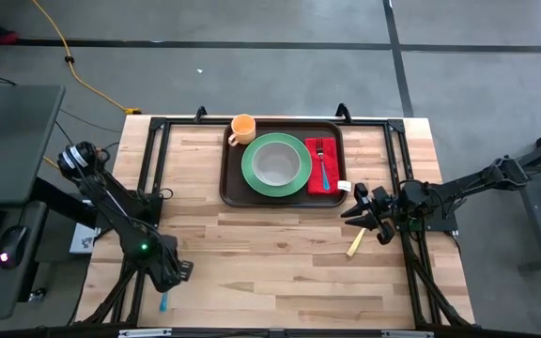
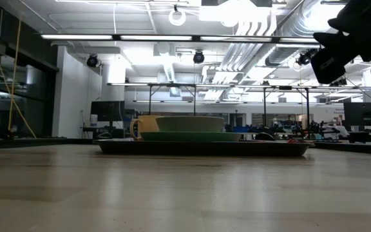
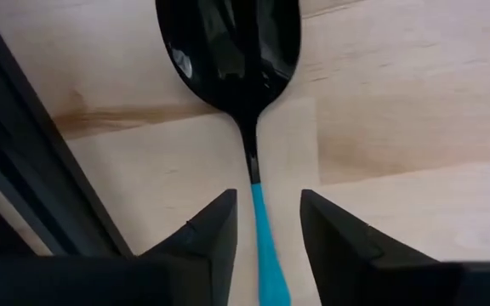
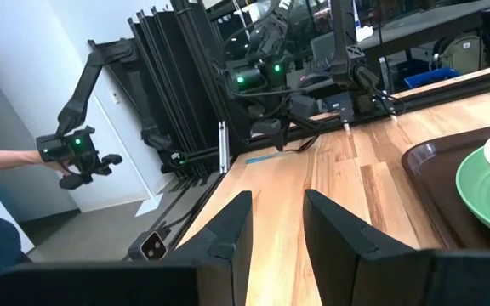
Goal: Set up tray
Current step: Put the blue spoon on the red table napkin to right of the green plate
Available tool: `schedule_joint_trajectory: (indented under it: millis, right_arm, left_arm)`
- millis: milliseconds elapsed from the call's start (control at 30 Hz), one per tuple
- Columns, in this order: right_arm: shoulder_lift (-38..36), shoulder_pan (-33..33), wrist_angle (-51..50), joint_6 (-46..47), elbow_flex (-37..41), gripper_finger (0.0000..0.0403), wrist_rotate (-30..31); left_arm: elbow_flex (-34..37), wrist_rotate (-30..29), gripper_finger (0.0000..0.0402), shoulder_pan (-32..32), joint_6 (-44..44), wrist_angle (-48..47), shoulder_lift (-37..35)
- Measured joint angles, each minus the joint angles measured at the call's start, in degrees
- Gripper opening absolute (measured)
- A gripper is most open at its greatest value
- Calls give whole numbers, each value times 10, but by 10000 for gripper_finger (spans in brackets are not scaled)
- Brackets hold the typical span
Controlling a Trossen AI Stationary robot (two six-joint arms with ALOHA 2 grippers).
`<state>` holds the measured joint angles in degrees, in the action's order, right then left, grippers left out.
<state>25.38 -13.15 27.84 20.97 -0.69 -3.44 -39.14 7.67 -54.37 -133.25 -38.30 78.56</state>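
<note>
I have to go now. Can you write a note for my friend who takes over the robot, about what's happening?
Left tool: near table corner, fingers open, straddling the blue handle of a black spoon lying on the wood; not gripped.
Right tool: hovering beside the tray's right end, open, empty.
Tray: far middle of table, holding green plate with bowl, orange cup, red napkin with fork.
Yellow-handled utensil lies on the table near the right tool.
Left: spoon and that utensil aren't on the tray.

Dark brown tray [image 1: 232, 184], green plate [image 1: 252, 176], red napkin [image 1: 314, 169], orange cup [image 1: 243, 128], black blue-handled spoon [image 3: 243, 59].
</note>
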Motion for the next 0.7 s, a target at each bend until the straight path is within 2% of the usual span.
schedule_joint_trajectory:
  millis: [300,700]
  right_arm:
    - [0,0,5,0,0,85,0]
    - [0,0,6,8,0,85,0]
  left_arm:
    - [0,10,132,1,12,3,15]
    - [0,7,127,1,10,1,15]
